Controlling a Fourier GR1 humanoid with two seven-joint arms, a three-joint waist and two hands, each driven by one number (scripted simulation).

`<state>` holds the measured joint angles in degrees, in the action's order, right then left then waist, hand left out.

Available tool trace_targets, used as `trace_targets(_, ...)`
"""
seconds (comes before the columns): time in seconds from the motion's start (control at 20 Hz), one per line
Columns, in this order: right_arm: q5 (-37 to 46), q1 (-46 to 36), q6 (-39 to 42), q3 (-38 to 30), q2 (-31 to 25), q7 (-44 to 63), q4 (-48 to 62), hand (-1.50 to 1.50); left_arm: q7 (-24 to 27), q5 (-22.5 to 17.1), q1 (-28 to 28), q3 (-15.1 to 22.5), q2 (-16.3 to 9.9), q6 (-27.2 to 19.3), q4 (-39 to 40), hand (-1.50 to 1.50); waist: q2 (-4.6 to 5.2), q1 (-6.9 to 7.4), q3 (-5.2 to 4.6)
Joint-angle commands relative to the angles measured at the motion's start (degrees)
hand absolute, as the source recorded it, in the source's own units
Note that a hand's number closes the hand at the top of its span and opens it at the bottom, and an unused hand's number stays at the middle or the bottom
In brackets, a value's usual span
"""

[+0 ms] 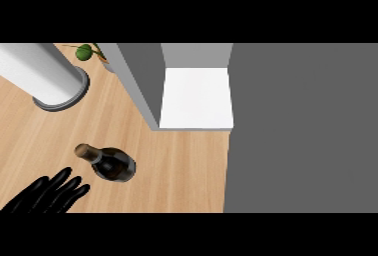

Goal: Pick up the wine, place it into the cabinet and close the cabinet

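Black and spread flat, the left hand lay at the lower left of the frame, fingers straight, holding nothing. Just up and right of its fingertips stood the dark wine bottle on the wooden counter. Above it, top centre, the cabinet stood open, its white shelf bare.

dark wine bottle upright on counter; cabinet open, white shelf.

The counter is seen from the head view, looking steeply down from close above. An open cabinet is framed at the top, a hand at the lower left edge.
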<state>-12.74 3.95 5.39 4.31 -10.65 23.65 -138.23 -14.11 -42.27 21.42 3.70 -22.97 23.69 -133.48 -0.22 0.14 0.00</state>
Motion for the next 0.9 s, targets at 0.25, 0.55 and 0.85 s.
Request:
trace_targets(0.25,-2.61,-0.40,-0.61,-2.02,-1.04,4.30,-7.11,-1.50,-3.77,-15.03,-3.30,-11.55,-4.48,-1.92,-4.21,-1.50,0.02,-0.18,0.02)
trace_targets(0.55,-1.58,-0.74,-1.36,-0.60,0.22,6.15,-8.08,-1.50,-4.07,-17.79,-5.91,-16.74,-4.41,2.84,4.75,-1.50,0.08,-0.17,-0.02)
trace_targets(0.85,1.53,-0.25,-1.88,1.54,2.25,3.72,-6.62,-1.50,-7.88,-17.50,-11.03,-18.30,-5.34,0.42,8.80,-1.50,0.14,-0.33,0.00)
